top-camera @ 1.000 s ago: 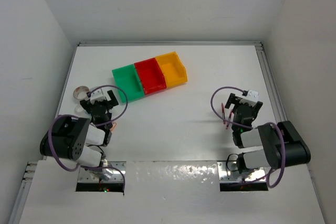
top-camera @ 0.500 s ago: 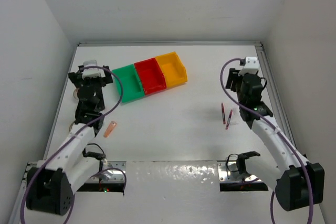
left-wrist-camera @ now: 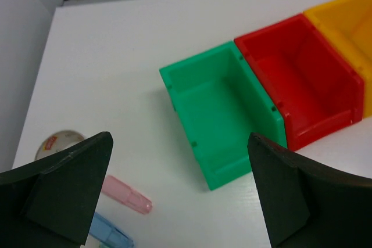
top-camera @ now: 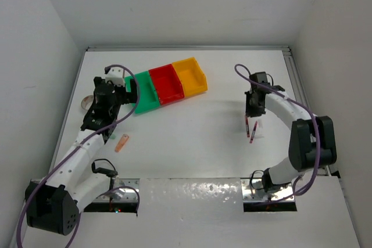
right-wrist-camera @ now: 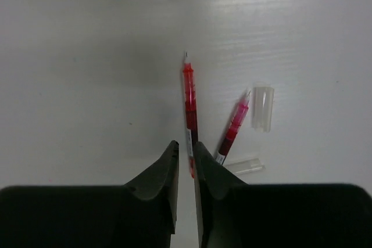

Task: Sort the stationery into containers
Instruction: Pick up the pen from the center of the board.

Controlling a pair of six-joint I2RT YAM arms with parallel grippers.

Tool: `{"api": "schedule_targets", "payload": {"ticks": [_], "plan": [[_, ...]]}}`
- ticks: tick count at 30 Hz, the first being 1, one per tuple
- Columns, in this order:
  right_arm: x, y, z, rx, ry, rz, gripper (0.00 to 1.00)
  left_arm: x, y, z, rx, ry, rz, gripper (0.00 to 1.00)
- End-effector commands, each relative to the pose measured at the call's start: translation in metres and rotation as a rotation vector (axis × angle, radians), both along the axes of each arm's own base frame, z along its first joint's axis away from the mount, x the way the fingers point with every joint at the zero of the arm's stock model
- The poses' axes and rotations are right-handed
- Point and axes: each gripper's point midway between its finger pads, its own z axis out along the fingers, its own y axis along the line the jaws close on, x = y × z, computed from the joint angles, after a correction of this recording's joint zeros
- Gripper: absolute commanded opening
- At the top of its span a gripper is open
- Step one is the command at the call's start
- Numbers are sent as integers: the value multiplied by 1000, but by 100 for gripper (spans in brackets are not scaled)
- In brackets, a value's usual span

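Observation:
The containers, a green bin (top-camera: 142, 91), a red bin (top-camera: 165, 83) and a yellow-orange bin (top-camera: 190, 75), stand joined in a row at the back. My left gripper (left-wrist-camera: 180, 196) hangs open just before the green bin (left-wrist-camera: 226, 120), nothing between its fingers. A clear tape roll (left-wrist-camera: 58, 143), a pink stick (left-wrist-camera: 125, 194) and a bluish stick (left-wrist-camera: 110, 232) lie to its left. An orange stick (top-camera: 121, 143) lies nearer the front. On the right, my right gripper (right-wrist-camera: 186, 146) is nearly shut, empty, just above the lower end of a red pen (right-wrist-camera: 189, 105) lying on the table. A second red pen (right-wrist-camera: 233, 126) lies beside it.
Two clear pen caps (right-wrist-camera: 263, 107) (right-wrist-camera: 244, 166) lie right of the pens. Purple cables loop over both arms. White walls close the table on the left, back and right, with a raised rail (top-camera: 299, 85) along the right edge.
The left arm swung right from the tape roll toward the green bin, still open. The right gripper came down toward the pens and nearly closed its jaws just above one.

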Motion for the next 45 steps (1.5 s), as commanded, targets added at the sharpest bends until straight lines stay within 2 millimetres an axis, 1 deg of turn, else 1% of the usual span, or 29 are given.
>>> {"api": "schedule_targets", "payload": {"ticks": [1,2,4,6,8,10,14,20,21,23,25,26,27,28,29,31,32,33,34,35,37,38,39,40,41,42,43,44,45], "plan": [[-12,2,-10,24,81,-14,14,-4,-8,4,-40,17,-17,100],[-14,1,-14,21,98,-11,12,-1,-9,15,-47,-29,-20,100],[-19,0,-24,12,133,-10,12,-1,-11,17,-50,-46,-29,100],[-29,-4,-35,-8,172,-20,16,-1,-14,18,-52,-52,-37,100],[-32,-3,-41,-3,182,-18,21,-1,-15,18,-56,-50,-39,100],[-42,-2,-52,6,214,-13,23,-1,-16,19,-61,-55,-41,100],[-43,2,-65,28,238,-11,23,0,-18,19,-63,-59,-43,100],[-40,8,-76,54,272,4,21,2,-19,22,-58,-70,-42,100],[-42,9,-78,57,277,8,20,2,-20,23,-60,-74,-44,100],[-43,9,-80,57,275,8,12,3,-19,24,-60,-77,-43,100],[-44,10,-80,56,276,21,0,3,-23,25,-61,-82,-60,98],[-44,11,-79,52,273,37,0,3,-25,27,-61,-86,-72,96],[-42,14,-74,54,257,57,0,4,-27,30,-59,-94,-88,88],[-40,18,-69,53,238,78,0,3,-37,30,-61,-93,-148,82],[-33,28,-63,56,196,115,0,2,-44,31,-62,-93,-190,75],[-16,45,-33,85,56,169,0,0,-62,36,-67,-99,-297,55],[-2,65,-19,116,-54,215,0,-5,-81,38,-91,-98,-405,49],[8,75,-5,153,-143,203,0,-8,-92,38,-119,-90,-458,43],[17,93,26,226,-268,225,0,-11,-101,39,-141,-87,-508,38],[27,125,47,350,-402,252,0,-19,-119,41,-175,-81,-611,38],[32,159,84,485,-570,298,0,-30,-145,37,-248,-36,-752,40],[33,187,107,569,-686,360,0,-33,-152,36,-285,-21,-782,45],[32,202,119,626,-720,367,0,-32,-159,30,-336,21,-804,56],[31,215,128,658,-751,390,0,-38,-169,27,-376,50,-857,59],[31,237,139,700,-780,429,0,-39,-174,32,-397,40,-894,61],[30,246,144,714,-792,451,0,-40,-181,25,-413,70,-932,65],[30,255,148,727,-802,472,0,-43,-186,26,-422,77,-974,67],[27,269,153,745,-819,504,0,-39,-187,31,-429,63,-976,68],[27,275,156,759,-829,522,0,-36,-188,30,-456,75,-963,68]]}}
